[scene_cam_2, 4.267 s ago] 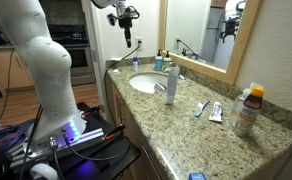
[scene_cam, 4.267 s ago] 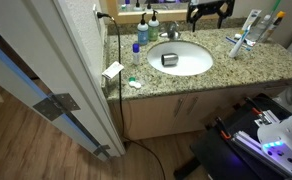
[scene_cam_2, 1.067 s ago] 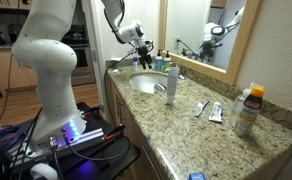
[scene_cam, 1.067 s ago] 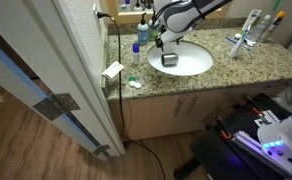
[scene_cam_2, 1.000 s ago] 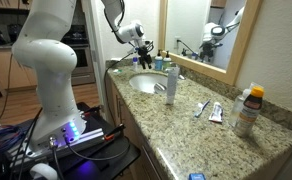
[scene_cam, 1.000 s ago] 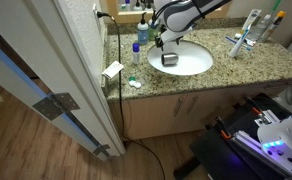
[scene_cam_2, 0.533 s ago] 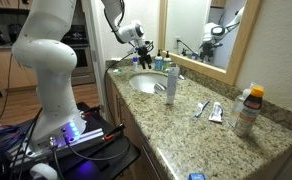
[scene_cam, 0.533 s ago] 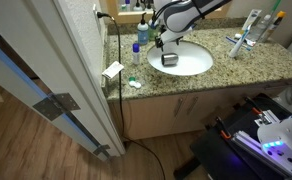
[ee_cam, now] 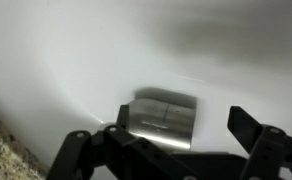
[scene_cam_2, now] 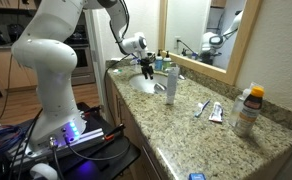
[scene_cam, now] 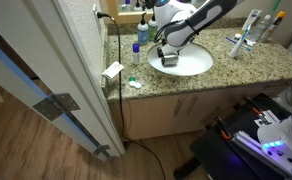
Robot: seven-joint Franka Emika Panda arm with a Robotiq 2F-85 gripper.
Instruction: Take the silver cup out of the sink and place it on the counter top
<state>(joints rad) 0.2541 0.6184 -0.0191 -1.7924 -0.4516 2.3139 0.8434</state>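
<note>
Wrist view: silver cup (ee_cam: 162, 112) lies between gripper (ee_cam: 173, 130) fingers.

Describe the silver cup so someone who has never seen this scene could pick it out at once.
Find the speckled granite counter top and the oval white sink set into it. Inside the basin sits the silver cup, a short dull-metal cylinder just below the open gripper. It is the one grey object inside the white bowl; the blue-capped bottle stands outside, on the counter.
</note>
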